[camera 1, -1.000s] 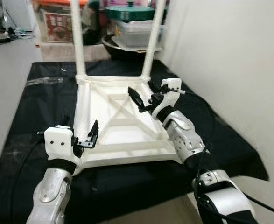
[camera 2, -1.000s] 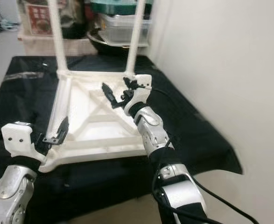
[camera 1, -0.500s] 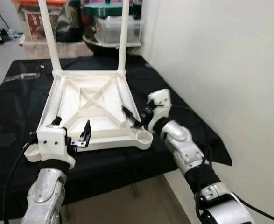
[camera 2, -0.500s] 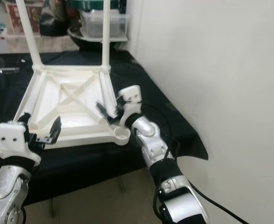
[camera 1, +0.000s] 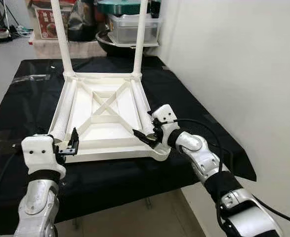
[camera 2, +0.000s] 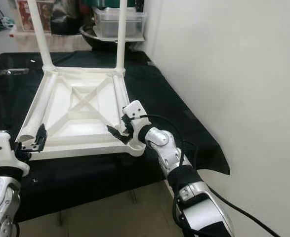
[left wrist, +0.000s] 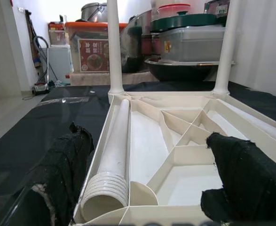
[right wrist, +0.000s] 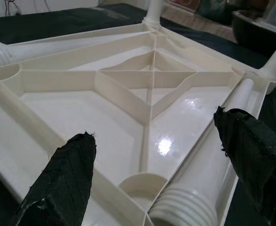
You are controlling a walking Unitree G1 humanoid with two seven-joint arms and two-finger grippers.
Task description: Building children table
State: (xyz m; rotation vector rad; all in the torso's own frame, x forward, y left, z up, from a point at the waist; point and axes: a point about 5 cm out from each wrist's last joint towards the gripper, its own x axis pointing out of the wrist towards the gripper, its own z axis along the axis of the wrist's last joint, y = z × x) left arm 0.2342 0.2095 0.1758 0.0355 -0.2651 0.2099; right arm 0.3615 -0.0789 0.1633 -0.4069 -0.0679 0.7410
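A white plastic children's table [camera 1: 110,154] lies upside down on a black cloth [camera 1: 31,103]. Two white legs stand upright in its far corners, the left leg [camera 1: 64,39] and the right leg [camera 1: 141,39]. Two loose legs lie inside the frame, one along the left rim [camera 1: 65,111] and one along the right rim [camera 1: 142,106]. My left gripper [camera 1: 70,146] is open at the near left corner, its fingers either side of that leg's threaded end [left wrist: 105,195]. At the near right corner my right gripper [camera 1: 147,137] is open, with the other threaded end [right wrist: 189,209] just below it.
Stacked storage boxes and a dark pot [camera 1: 127,24] stand behind the table. A white wall [camera 1: 233,74] runs close along the right side. The black cloth's near edge [camera 1: 135,182] hangs above the floor.
The whole view has shifted as the camera moved. My right gripper has come back from over the right side of the underside to the near right corner. The left gripper stays at the near left corner.
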